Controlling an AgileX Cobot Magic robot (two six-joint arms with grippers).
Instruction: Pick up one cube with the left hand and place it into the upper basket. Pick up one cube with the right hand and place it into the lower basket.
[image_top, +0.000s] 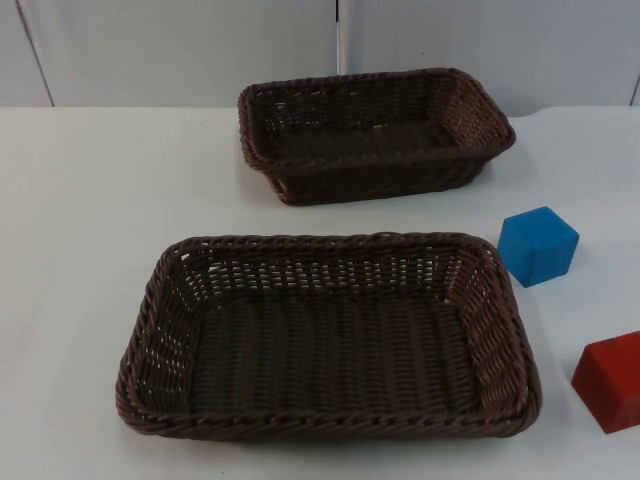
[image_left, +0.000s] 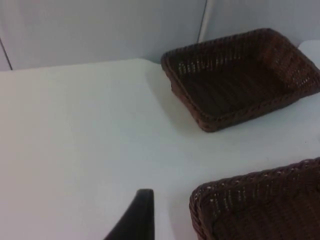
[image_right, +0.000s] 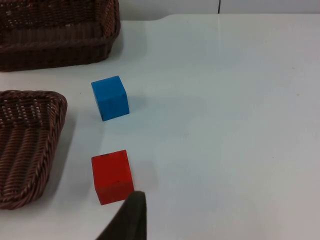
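Two empty brown wicker baskets lie on the white table: the upper basket (image_top: 380, 182) at the back and the lower basket (image_top: 330, 243) in front of it. A blue cube (image_top: 538, 246) sits to the right of the lower basket, and a red cube (image_top: 610, 381) sits nearer the front right edge. My left gripper (image_left: 135, 220) hovers over bare table left of both baskets (image_left: 235, 117) (image_left: 250, 181). My right gripper (image_right: 127, 217) hangs just short of the red cube (image_right: 112, 176), with the blue cube (image_right: 110, 98) beyond it. Neither gripper touches anything.
A grey partition wall (image_top: 180, 50) closes the table behind the upper basket. White table top (image_top: 80, 220) lies open to the left of the baskets, and more (image_right: 225, 125) to the right of the cubes.
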